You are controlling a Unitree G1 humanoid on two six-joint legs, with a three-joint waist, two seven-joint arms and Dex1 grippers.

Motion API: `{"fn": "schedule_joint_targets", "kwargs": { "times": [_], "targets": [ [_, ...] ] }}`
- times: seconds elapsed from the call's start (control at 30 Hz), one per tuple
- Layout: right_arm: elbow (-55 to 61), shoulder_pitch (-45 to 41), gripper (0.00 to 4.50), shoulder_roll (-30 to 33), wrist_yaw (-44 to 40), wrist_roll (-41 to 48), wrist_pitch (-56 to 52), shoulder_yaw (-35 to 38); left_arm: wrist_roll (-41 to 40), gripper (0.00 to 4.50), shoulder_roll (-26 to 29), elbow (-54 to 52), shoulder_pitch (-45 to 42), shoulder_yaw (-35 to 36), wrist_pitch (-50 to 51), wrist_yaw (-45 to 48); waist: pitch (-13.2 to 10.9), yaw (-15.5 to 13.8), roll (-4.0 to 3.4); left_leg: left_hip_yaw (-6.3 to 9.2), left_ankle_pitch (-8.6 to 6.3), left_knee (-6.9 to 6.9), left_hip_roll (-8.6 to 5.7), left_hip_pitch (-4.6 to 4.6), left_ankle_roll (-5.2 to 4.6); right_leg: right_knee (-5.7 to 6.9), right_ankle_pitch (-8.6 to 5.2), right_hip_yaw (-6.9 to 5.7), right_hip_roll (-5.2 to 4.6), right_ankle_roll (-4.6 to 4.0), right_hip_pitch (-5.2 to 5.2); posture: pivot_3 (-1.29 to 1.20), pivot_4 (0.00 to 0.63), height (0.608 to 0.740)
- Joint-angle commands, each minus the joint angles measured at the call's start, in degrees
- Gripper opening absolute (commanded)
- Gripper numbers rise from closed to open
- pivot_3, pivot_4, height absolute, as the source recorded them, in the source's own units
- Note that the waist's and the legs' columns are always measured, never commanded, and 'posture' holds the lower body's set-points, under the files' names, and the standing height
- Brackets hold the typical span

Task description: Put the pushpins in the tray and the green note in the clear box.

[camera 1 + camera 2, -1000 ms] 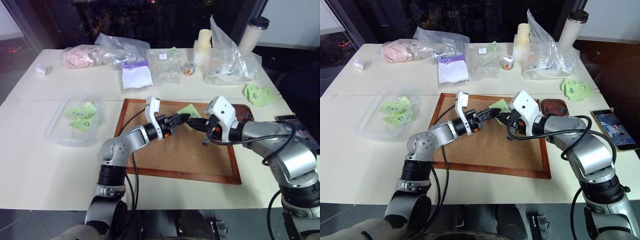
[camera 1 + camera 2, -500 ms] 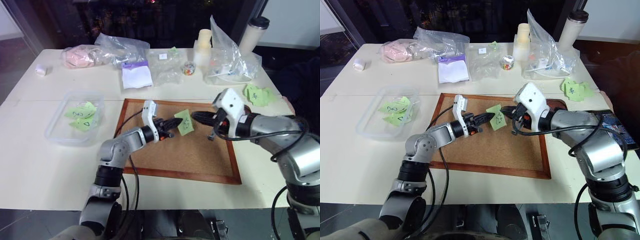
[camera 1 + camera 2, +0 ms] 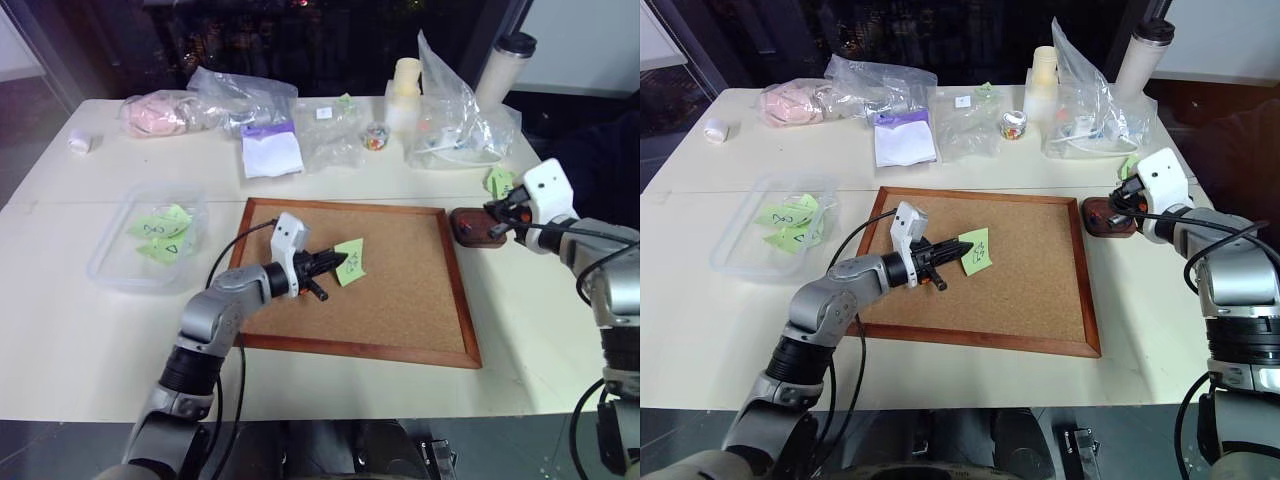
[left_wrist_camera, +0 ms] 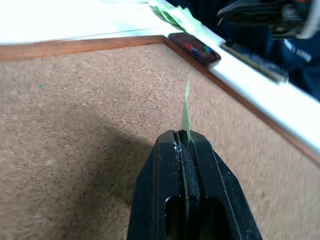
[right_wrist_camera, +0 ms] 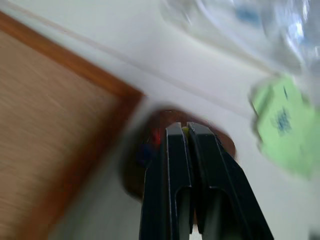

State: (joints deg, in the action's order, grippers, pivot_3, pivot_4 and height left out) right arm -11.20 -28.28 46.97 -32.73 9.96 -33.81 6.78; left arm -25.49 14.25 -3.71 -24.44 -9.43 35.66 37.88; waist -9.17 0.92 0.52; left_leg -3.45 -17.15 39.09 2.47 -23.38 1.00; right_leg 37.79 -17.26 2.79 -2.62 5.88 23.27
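Clear box (image 3: 148, 238), shallow, rounded corners, left of cork board (image 3: 400, 300), green slips inside. Small dark brown tray (image 3: 477, 227) off board's right corner; right gripper (image 3: 497, 226) above it, jaws pressed together. Left gripper (image 3: 338, 263) pinches pale green note (image 3: 351, 261) above cork.

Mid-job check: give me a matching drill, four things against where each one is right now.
Things:
1. green note
2. tray
3. clear box
4. left claw

Places or states:
A. on the table just past the cork board's right edge, under the right claw
B. shut, over the cork board
C. on the table left of the cork board, with green notes inside
D. pinched in the left claw, above the cork

Pairs: 1-D, 2-A, 3-C, 4-B
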Motion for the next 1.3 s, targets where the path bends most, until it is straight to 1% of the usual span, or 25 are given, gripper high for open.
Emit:
{"fn": "schedule_joint_targets", "kwargs": {
  "times": [0.03,0.17,0.27,0.43,0.53,0.7,0.73,0.77,0.97,1.1,1.3],
  "targets": [
    [-5.8,-3.5,0.0,-0.6,1.6,-1.9,2.9,0.4,0.7,0.05,2.2,-4.7,1.0,0.1,-2.7,2.3,0.0,0.0,0.0,-0.02,0.0,0.0,0.0,0.0,0.0,0.0,0.0,0.01,-0.01,0.0,0.0,0.0,0.15,0.74],
    [-9.9,-5.5,0.0,-2.5,1.4,-1.1,4.0,1.4,1.0,0.05,5.8,-8.5,2.7,-0.2,-3.7,5.1,0.0,-0.1,-0.01,-0.05,0.0,0.0,0.01,0.0,0.0,0.0,0.0,0.02,-0.01,0.0,0.0,0.0,0.15,0.74],
    [-11.5,-6.3,0.0,-3.0,1.2,-1.1,4.3,1.7,0.5,0.05,7.0,-9.9,3.2,0.2,-3.5,5.8,0.0,-0.2,-0.01,-0.06,0.0,0.0,0.02,0.0,0.0,0.0,0.0,0.03,-0.02,0.0,0.01,0.0,0.15,0.74],
    [-14.8,-8.1,0.0,-5.8,1.9,1.4,3.2,4.1,-1.2,0.05,11.5,-12.0,3.5,4.8,-2.7,7.3,0.0,0.0,-0.01,-0.05,0.0,0.01,0.03,-0.01,0.0,0.0,0.0,0.02,-0.02,0.01,0.0,0.0,0.15,0.74],
    [-14.3,-8.3,0.9,-5.8,2.1,0.9,3.1,3.9,-2.1,0.0,13.2,-12.4,3.1,6.6,-2.2,7.6,0.0,-0.1,-0.03,-0.06,0.0,-0.01,0.05,0.01,0.0,0.01,0.0,0.02,-0.01,0.0,0.01,0.0,0.15,0.74],
    [-10.3,-8.3,3.44,-5.9,2.1,1.2,1.4,3.8,-9.1,0.0,12.9,-12.0,0.7,13.4,1.7,6.2,0.0,-0.1,-0.02,-0.06,0.0,0.0,0.04,-0.01,0.0,0.01,0.0,0.02,-0.06,0.01,0.01,0.0,0.15,0.74],
    [-9.4,-8.2,4.02,-5.9,2.1,1.4,0.9,3.9,-10.0,0.0,12.9,-11.5,-0.1,14.8,2.3,5.5,0.0,-0.1,-0.02,-0.05,0.0,0.0,0.05,-0.01,0.0,0.01,0.0,0.02,-0.05,0.01,0.01,0.0,0.15,0.74],
    [-8.5,-8.2,4.46,-5.9,2.1,1.4,0.6,3.8,-10.6,0.0,12.9,-10.8,-1.0,16.0,2.6,4.8,0.0,-0.1,-0.02,-0.04,0.0,0.0,0.05,-0.01,0.0,0.01,0.0,0.01,-0.04,0.01,0.02,0.0,0.15,0.74],
    [-5.3,-8.3,4.46,-5.9,1.5,2.0,-1.4,3.7,-11.7,0.0,14.6,-8.3,-4.1,20.2,3.2,3.3,0.0,-0.1,-0.02,-0.05,0.0,0.0,0.04,-0.01,0.0,0.02,0.0,0.01,-0.04,0.01,0.02,0.0,0.15,0.74],
    [-5.3,-8.8,4.46,-6.1,1.5,2.1,-1.7,3.6,-11.9,0.0,16.1,-6.5,-4.9,22.2,2.8,2.7,0.0,0.1,-0.02,-0.05,0.0,0.0,0.05,-0.01,0.0,0.03,0.0,0.01,-0.02,0.01,0.03,0.0,0.15,0.74],
    [-4.0,-10.9,4.46,-6.9,1.1,3.1,-2.9,3.7,-7.8,0.0,20.1,-0.1,-6.5,26.8,-1.6,-1.0,0.0,0.1,-0.02,-0.06,0.0,0.0,0.05,-0.01,0.0,0.06,0.0,0.02,-0.02,0.01,0.07,0.0,0.15,0.74]
  ]
}}
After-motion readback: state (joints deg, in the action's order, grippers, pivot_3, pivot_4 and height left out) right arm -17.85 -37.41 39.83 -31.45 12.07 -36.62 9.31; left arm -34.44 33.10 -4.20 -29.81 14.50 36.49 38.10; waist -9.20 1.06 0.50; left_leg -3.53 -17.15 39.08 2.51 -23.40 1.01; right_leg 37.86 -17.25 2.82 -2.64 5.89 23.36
